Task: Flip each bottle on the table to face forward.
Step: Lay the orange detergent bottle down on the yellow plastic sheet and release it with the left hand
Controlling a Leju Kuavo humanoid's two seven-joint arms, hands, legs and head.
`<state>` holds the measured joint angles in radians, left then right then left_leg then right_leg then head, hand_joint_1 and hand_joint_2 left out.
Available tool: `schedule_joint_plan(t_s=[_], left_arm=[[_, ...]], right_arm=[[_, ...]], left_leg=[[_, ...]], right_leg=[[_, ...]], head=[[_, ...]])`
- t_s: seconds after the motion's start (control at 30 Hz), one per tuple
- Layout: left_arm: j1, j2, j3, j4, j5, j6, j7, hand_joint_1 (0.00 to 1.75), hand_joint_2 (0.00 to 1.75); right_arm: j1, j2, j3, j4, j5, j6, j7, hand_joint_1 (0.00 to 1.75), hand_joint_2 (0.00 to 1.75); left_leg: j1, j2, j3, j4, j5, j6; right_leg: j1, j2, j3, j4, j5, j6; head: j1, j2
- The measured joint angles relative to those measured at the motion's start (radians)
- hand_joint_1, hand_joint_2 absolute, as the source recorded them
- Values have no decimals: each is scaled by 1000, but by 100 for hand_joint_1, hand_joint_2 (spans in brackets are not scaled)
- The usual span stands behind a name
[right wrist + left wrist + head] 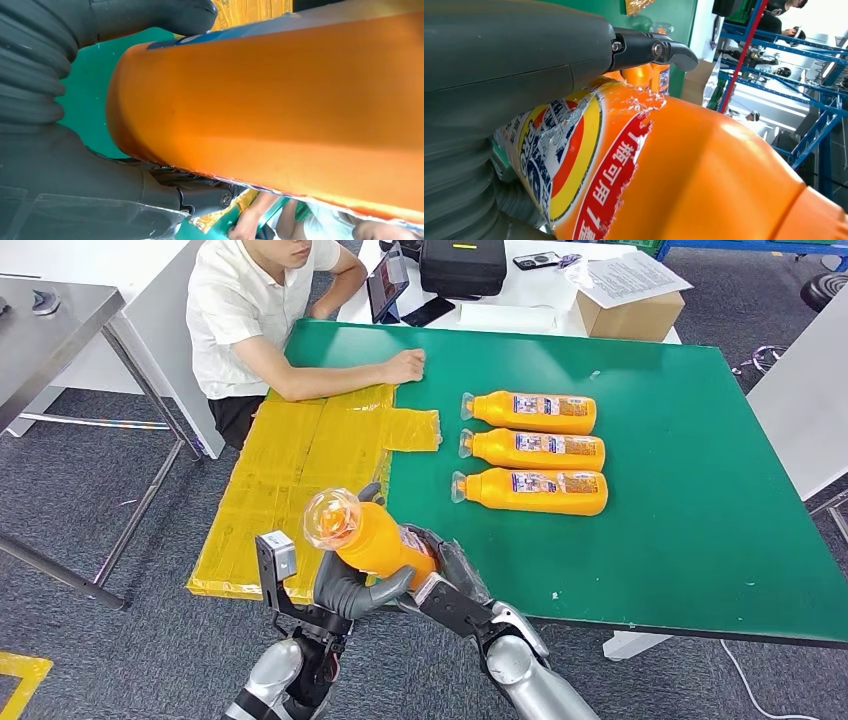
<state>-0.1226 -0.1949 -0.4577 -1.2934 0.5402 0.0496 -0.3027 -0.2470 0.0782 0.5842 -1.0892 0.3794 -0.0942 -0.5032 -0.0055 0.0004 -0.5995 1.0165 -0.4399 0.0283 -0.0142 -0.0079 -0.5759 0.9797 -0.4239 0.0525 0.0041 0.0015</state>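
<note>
An orange bottle (378, 541) with a clear cap is lifted above the table's near edge, cap pointing up and to the left. My left hand (352, 585) grips it from below and my right hand (446, 575) grips its base end. Close up, the bottle (684, 170) shows a torn label under my left hand (514, 60). Its plain orange side (280, 105) lies against my right hand (60, 165). Three more orange bottles (535, 412), (540, 449), (535, 491) lie side by side on the green table (700, 510), labels up, caps pointing left.
A yellow taped sheet (300, 480) covers the table's left part. A person sits at the far left corner with a hand (405, 367) resting on the table. A cardboard box (632, 302), a black case (462, 265) and a tablet stand on the white table behind.
</note>
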Motion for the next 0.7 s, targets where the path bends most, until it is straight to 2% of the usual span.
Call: schedule_joint_plan(t_s=[0.37,0.43,0.47,0.5,0.57,0.6,0.7], left_arm=[[-4,-2,0,6,4,5,-2,0,175],[-5,-3,0,8,15,8,-2,88,175],[-6,-4,0,9,21,8,-4,131,175],[-6,-5,1,10,27,8,-8,175,175],[-6,-7,3,9,35,7,-22,175,175],[-7,-8,4,6,36,7,-31,175,175],[-6,-10,8,-10,31,7,-51,175,175]], right_arm=[[0,0,6,0,-3,0,0,175,175],[0,0,11,0,-8,1,0,167,175],[0,0,14,0,-12,1,0,143,175],[-1,0,17,0,-18,2,0,99,175],[-1,0,24,1,-33,7,0,20,175],[-1,0,30,1,-41,14,-1,0,131],[0,3,50,5,-84,68,-16,0,0]], left_leg=[[0,0,0,0,0,0],[0,0,0,0,0,0],[0,0,0,0,0,0],[0,0,0,0,0,0],[0,0,0,0,0,0],[0,0,0,0,0,0],[0,0,0,0,0,0]], right_leg=[[0,0,0,0,0,0],[0,0,0,0,0,0],[0,0,0,0,0,0],[0,0,0,0,0,0],[0,0,0,0,0,0],[0,0,0,0,0,0],[0,0,0,0,0,0]], head=[[0,0],[0,0],[0,0],[0,0],[0,0],[0,0],[0,0]])
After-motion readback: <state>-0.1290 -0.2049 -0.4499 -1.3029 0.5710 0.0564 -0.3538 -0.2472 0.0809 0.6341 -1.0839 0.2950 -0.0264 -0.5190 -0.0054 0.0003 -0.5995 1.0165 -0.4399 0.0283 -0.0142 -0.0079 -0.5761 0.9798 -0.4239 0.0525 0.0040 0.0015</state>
